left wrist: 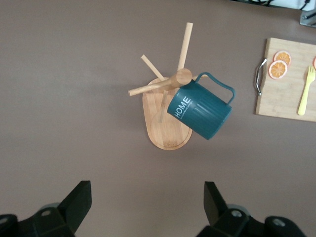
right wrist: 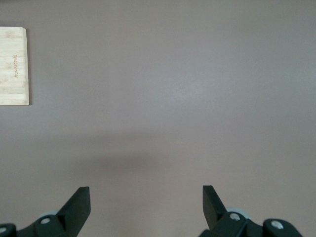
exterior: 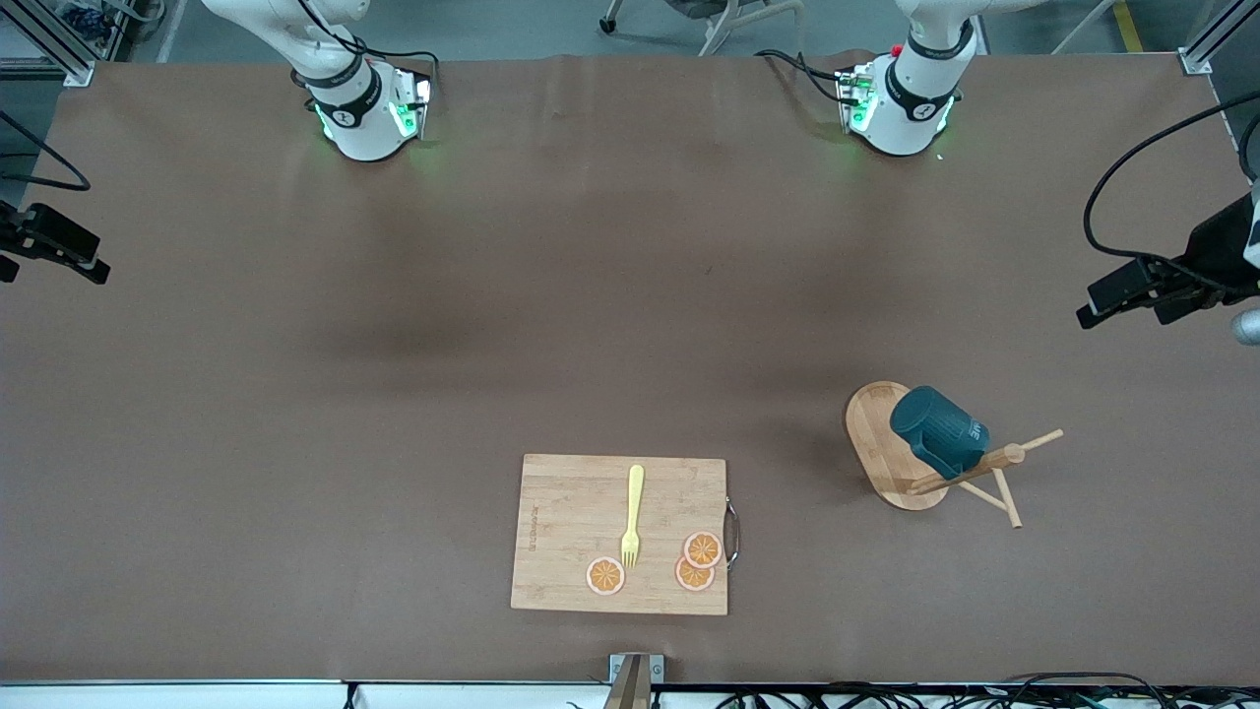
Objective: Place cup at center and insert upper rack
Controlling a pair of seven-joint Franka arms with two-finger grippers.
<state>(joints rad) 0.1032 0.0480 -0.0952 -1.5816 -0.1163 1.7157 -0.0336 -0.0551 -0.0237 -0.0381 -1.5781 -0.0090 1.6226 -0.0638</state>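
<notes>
Cup [exterior: 937, 430] hangs tilted on the upper rack [exterior: 891, 448], its handle hooked over a peg near the top of the post [left wrist: 182, 76], with white lettering showing on its teal side. That bamboo stand sits on its oval base on the brown table [exterior: 413, 325], toward the left arm's end and nearer the front camera than the middle of the table; thin pegs [exterior: 1006, 497] jut out past the base. A broad bare stretch of table lies between the stand and both robot bases. The cutting board [exterior: 571, 512] lies close to the table's near edge, well apart from the stand, carrying a yellow fork [exterior: 632, 517] and three orange slices [exterior: 702, 549].

Left gripper [left wrist: 147, 197] hangs in the air over the table just beside the stand, jaws spread wide and touching nothing. Right gripper [right wrist: 146, 200] hangs over bare table toward the right arm's end, jaws likewise spread wide and empty, with only a corner of the board in its wrist view.
</notes>
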